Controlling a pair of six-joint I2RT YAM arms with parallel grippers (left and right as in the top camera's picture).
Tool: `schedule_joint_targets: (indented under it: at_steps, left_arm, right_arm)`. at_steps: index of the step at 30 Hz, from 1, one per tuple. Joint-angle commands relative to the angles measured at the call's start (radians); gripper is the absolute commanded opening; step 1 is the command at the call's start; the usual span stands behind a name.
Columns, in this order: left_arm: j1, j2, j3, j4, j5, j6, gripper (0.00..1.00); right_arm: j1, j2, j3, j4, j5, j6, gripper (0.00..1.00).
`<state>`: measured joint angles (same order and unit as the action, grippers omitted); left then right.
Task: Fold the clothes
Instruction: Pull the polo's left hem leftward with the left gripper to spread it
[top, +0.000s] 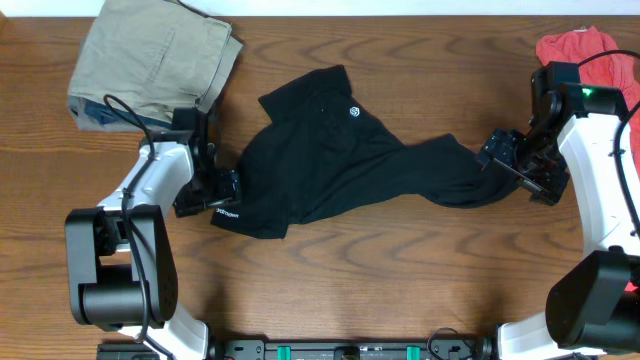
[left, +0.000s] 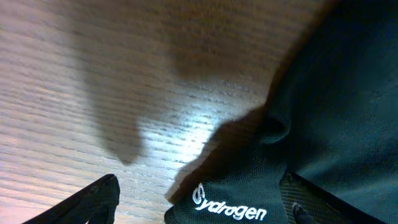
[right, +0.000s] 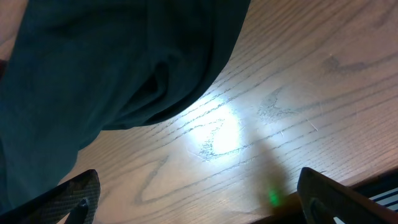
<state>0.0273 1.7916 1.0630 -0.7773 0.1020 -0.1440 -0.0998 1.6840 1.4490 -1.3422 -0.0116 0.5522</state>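
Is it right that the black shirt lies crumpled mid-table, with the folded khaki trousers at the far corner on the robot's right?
Not quite. The overhead view shows the folded khaki trousers at the far corner on the robot's left, not its right. The thing at the far right corner is a red T-shirt. The rest holds: the black shirt lies crumpled in the middle.

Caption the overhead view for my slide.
Black soft-fabric collared shirt lies crumpled on wooden table between open left gripper and open right gripper.

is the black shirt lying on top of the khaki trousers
No, the black shirt lies crumpled on the wooden table, apart from the khaki trousers.
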Motion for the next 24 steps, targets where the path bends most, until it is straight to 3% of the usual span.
schedule_joint_targets:
  at_steps: [1,24]
  left_arm:
    - [0.0,0.013,-0.024,0.0,0.011,0.013,0.83]
    - [0.0,0.019,-0.085,0.043,0.044,0.012,0.79]
  right_arm:
    - [-0.004,0.004,0.0,0.0,0.0,0.016,0.99]
    - [-0.004,0.004,0.0,0.0,0.0,0.016,0.99]
